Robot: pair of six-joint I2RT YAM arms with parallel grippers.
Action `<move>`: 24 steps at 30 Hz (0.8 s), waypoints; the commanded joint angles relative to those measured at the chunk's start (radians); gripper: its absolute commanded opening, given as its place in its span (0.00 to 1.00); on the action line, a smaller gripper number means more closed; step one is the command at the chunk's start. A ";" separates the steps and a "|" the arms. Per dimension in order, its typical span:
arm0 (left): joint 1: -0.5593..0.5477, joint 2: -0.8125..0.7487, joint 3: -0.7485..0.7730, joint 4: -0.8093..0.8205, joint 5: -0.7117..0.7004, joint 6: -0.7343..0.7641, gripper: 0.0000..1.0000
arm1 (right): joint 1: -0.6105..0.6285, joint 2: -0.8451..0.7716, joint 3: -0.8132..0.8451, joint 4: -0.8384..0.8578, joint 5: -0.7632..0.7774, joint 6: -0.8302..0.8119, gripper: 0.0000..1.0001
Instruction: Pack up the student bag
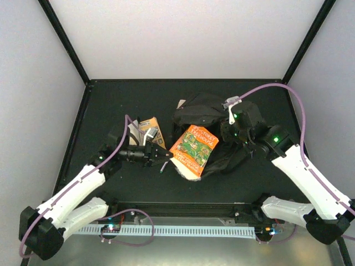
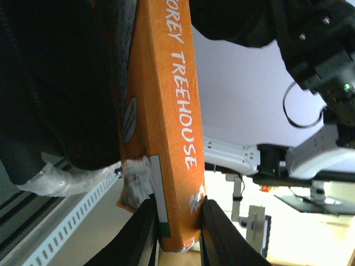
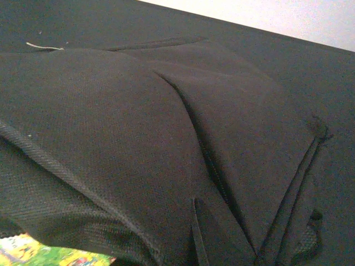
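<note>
One student bag point(image 1: 202, 111) lies crumpled on the black table point(image 1: 111, 100), right of the middle and nearer the far edge than the near one. The right arm's grey wrist camera is over the right side of its top. The right wrist view is filled with its black fabric point(image 3: 166, 138).

One orange book point(image 1: 194, 145) lies tilted against the bag's near-left side, its far end against the dark fabric. Its spine point(image 2: 175, 111) reads "TREEHOUSE". Whitish plastic wrapping point(image 1: 186, 170) shows under the book's near corner.

The left gripper point(image 1: 165, 155) reaches in from the left and clamps the book's near-left end. In the left wrist view its two fingers point(image 2: 141, 233) press on either side of the spine.

The right gripper point(image 1: 236, 132) sits at the bag's right side, jaws closed. Its fingers are hidden, so I cannot tell whether fabric is pinched between them.

Left of the book, behind the left gripper, lies a small cluster of flat orange and grey-white items point(image 1: 148, 132); I cannot count them.
</note>
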 commanded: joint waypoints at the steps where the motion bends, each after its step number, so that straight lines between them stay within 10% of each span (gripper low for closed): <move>1: -0.040 -0.008 -0.053 0.280 -0.081 -0.239 0.03 | 0.000 -0.013 0.006 0.150 -0.063 0.008 0.08; 24: -0.206 0.177 -0.195 0.978 -0.692 -0.581 0.02 | 0.001 -0.058 -0.066 0.274 -0.162 0.080 0.07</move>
